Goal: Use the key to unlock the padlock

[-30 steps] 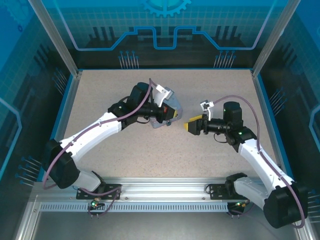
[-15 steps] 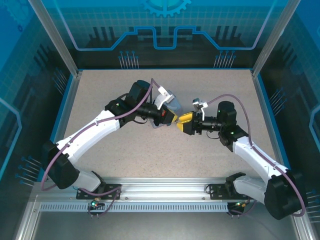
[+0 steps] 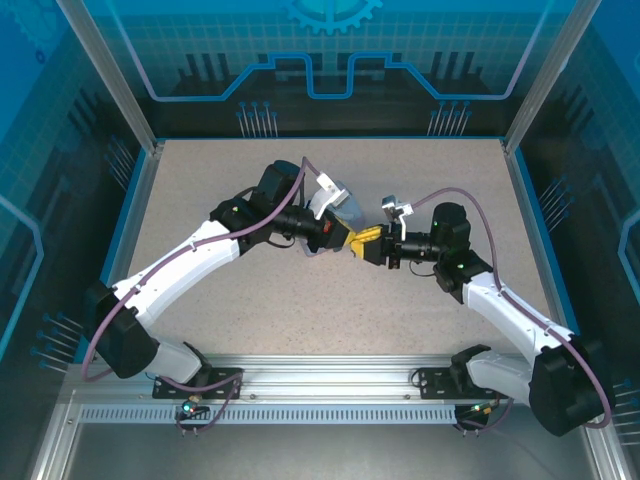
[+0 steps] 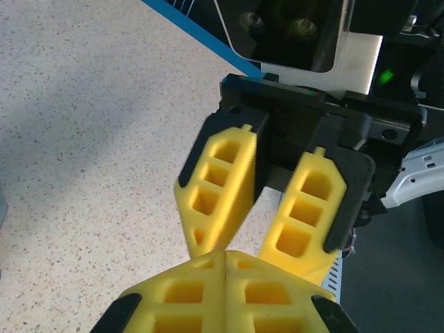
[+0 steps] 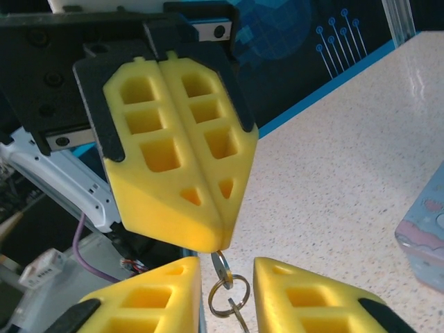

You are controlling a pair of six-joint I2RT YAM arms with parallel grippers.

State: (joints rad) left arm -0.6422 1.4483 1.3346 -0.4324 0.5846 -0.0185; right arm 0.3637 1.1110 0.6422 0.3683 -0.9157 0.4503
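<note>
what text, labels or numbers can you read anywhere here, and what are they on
No text can be read anywhere.
tin: blurred cartoon picture, no legible letters.
key pinched in the left gripper: no stamp legible.
backdrop: gear and circuit drawings, no words.
</note>
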